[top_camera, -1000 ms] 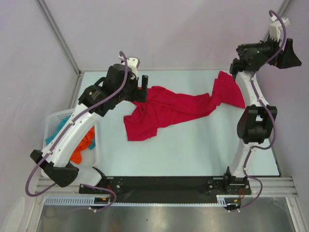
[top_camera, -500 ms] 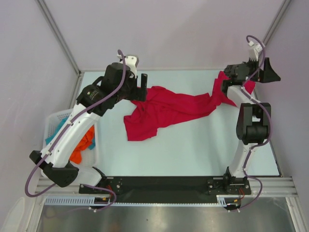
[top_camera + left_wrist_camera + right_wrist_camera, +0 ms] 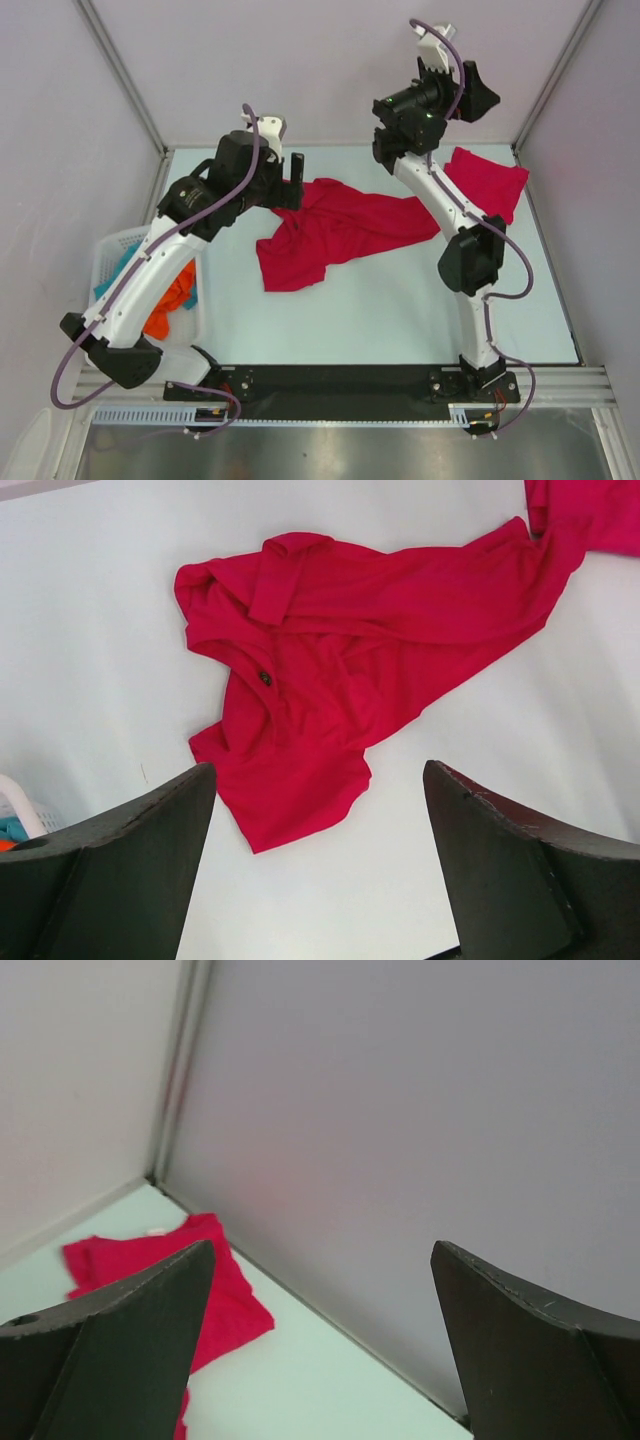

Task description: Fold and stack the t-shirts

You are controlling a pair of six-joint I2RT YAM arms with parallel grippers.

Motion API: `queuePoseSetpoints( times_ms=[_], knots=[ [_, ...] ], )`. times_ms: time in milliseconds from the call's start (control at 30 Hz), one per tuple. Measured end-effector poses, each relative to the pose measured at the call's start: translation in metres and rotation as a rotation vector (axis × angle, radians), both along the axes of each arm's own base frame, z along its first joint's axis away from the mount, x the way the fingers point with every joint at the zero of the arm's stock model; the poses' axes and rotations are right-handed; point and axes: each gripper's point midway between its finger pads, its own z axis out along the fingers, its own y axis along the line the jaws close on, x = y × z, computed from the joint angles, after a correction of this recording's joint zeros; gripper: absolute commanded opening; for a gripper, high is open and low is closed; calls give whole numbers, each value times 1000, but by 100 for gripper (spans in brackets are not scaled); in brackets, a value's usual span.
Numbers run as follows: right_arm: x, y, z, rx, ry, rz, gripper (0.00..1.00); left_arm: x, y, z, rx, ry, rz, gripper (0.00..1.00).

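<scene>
T-shirts: we see one crumpled t-shirt point(image 3: 335, 232) lying mid-tabletop point(image 3: 400, 310) and a second t-shirt point(image 3: 488, 178) lying flatter in the far right corner.
Left hand point(image 3: 318, 775): spread wide and holding nothing; we see it above the crumpled t-shirt's far left part.
Right hand point(image 3: 322, 1250): spread wide and holding nothing, raised near the far wall.
Basket point(image 3: 105, 245): at the left edge, with teal and orange cloth inside.

Pale lilac walls point(image 3: 330, 60) enclose a light table point(image 3: 400, 300), seemingly evenly lit.
</scene>
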Motion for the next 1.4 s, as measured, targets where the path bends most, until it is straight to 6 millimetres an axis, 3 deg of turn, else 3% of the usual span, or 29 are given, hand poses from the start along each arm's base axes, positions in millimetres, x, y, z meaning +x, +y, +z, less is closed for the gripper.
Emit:
queuePoseSetpoints(
  times_ms=[67, 167, 367, 533, 733, 1000, 1133, 1400],
  knots=[
    [-9, 14, 22, 15, -42, 41, 96, 0, 2, -2, 2, 3, 4, 90],
    [-24, 20, 38, 25, -61, 70, 96, 0, 5, -3, 2, 3, 11, 90],
    [-34, 21, 43, 15, -34, 84, 98, 1, 6, -4, -2, 2, 13, 90],
    [-49, 48, 55, 62, -92, 174, 98, 2, 4, -5, -7, 2, 8, 90],
    [-107, 84, 100, 129, -156, 384, 97, 3, 3, -4, -12, -5, 7, 90],
    [-165, 68, 150, 303, -323, 521, 94, 3, 1, -3, -20, -7, 0, 90],
    [-185, 80, 164, 365, -351, 624, 93, 3, 1, -4, -20, -6, -1, 90],
    [-228, 127, 179, 438, -316, 897, 91, 3, -1, -4, -25, -5, -9, 90]
  ],
)
